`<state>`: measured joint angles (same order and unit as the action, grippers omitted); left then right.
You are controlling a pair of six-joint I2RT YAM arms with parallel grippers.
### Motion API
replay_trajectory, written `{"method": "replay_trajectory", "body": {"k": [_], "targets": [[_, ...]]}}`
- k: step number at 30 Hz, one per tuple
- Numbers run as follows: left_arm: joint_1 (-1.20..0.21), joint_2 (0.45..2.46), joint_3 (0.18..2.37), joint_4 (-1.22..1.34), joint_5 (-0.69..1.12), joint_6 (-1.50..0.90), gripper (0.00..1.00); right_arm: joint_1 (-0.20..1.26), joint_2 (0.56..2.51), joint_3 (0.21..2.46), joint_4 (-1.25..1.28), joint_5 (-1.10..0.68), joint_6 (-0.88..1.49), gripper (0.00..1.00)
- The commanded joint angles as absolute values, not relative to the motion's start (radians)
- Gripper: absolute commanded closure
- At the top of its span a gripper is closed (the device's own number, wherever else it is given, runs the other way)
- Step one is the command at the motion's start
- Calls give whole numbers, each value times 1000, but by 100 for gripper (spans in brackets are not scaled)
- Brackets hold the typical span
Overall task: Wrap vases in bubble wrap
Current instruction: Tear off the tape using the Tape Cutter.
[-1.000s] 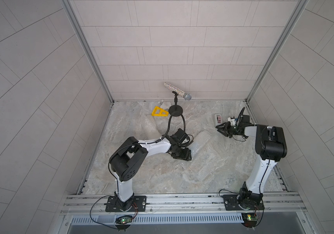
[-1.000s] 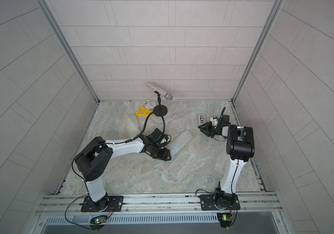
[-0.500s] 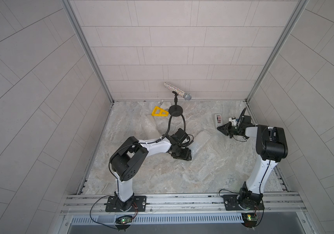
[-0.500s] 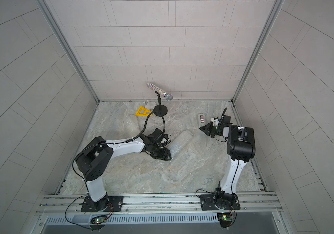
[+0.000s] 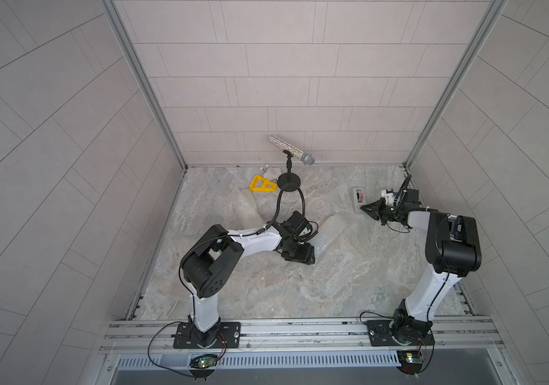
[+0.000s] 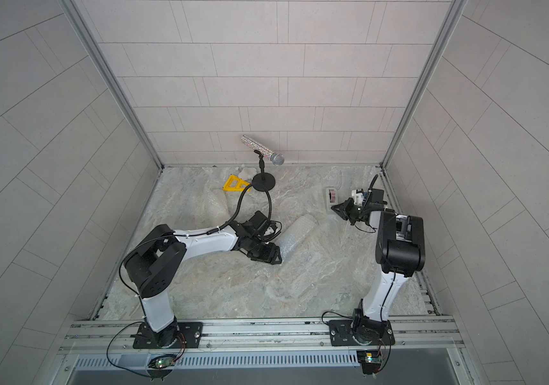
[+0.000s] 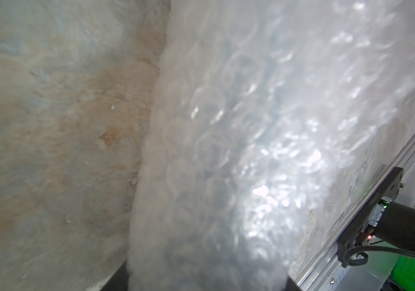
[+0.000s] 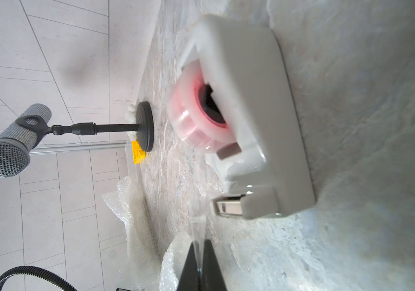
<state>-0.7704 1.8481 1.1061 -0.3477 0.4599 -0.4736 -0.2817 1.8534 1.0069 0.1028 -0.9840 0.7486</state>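
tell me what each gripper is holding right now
left gripper: closed around the bubble wrap roll
right gripper: shut on the tape strip

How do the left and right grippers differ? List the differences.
The left gripper clasps the fat bubble-wrapped roll; the right gripper pinches a thin tape strip from the tape dispenser. The left gripper's jaws stand wide apart; the right gripper's nearly touch. Both grip something.
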Motion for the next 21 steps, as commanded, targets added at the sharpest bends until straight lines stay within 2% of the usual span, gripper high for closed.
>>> {"method": "replay_trajectory", "body": {"k": [1,9,21], "targets": [[-764,1884,1100,-368,410,-471,37,-285,1809,984,70,-973,741,100],[-763,1879,1096,-364,412,-474,37,-285,1763,954,-36,-934,689,100],[-762,1887,1093,-353,416,-479,37,-267,1767,887,-64,-928,641,100]]}}
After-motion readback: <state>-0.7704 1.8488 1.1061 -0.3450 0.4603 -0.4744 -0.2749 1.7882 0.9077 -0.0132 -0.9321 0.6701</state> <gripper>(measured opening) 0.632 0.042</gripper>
